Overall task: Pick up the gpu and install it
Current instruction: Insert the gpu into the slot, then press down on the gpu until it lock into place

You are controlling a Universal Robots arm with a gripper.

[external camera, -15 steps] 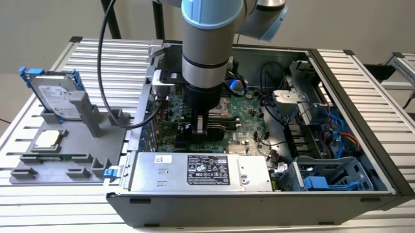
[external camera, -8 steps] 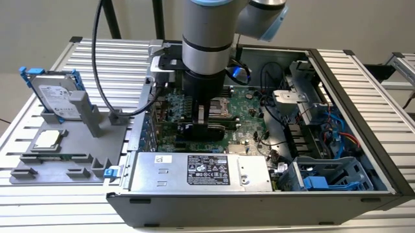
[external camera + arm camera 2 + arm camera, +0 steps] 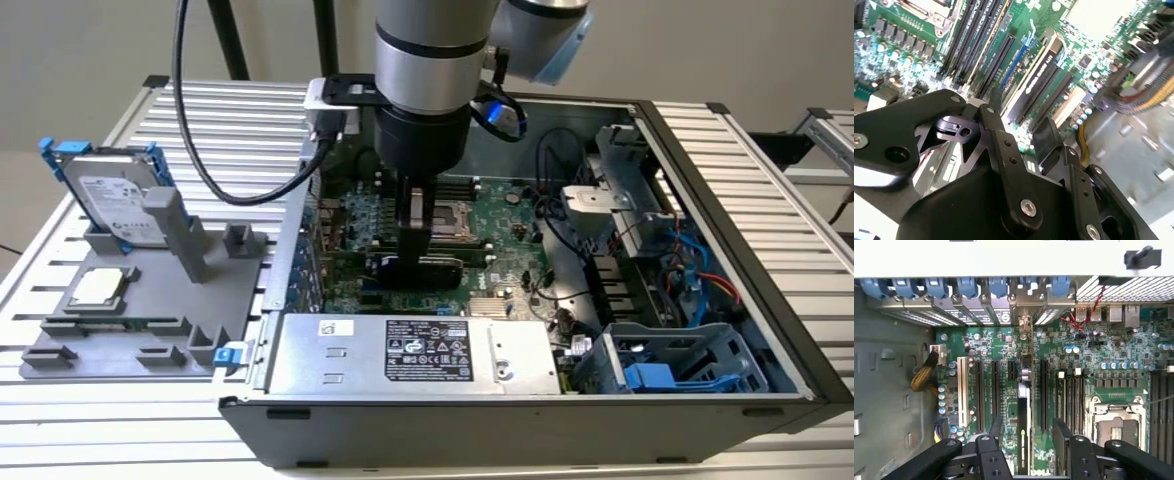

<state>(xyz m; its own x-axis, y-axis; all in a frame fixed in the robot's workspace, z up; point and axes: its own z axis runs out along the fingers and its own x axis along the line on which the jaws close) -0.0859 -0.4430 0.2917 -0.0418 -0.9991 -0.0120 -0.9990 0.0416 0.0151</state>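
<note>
The gpu [image 3: 1024, 405] stands on edge in a long slot of the green motherboard [image 3: 1089, 347]. Its silver end bracket [image 3: 1025, 322] sits against the rear wall of the case. In the second wrist view its black shroud [image 3: 1043, 70] runs along the slot. In the exterior view it is a dark block [image 3: 422, 272] under the arm. My gripper [image 3: 1028, 429] is open just above it. One black finger [image 3: 995, 426] hangs on each side of the card, with a gap to it. In the exterior view the gripper [image 3: 416, 232] reaches down into the open computer case [image 3: 747, 200].
A silver power supply [image 3: 407, 350] lies along the case's near wall. A blue drive cage [image 3: 667, 365] and cables [image 3: 694, 260] are at the exterior view's right. Outside the case, a grey fixture [image 3: 134, 320] holds a hard drive [image 3: 114, 195] and a processor chip [image 3: 100, 288]. The processor socket [image 3: 1114, 427] lies beside the slots.
</note>
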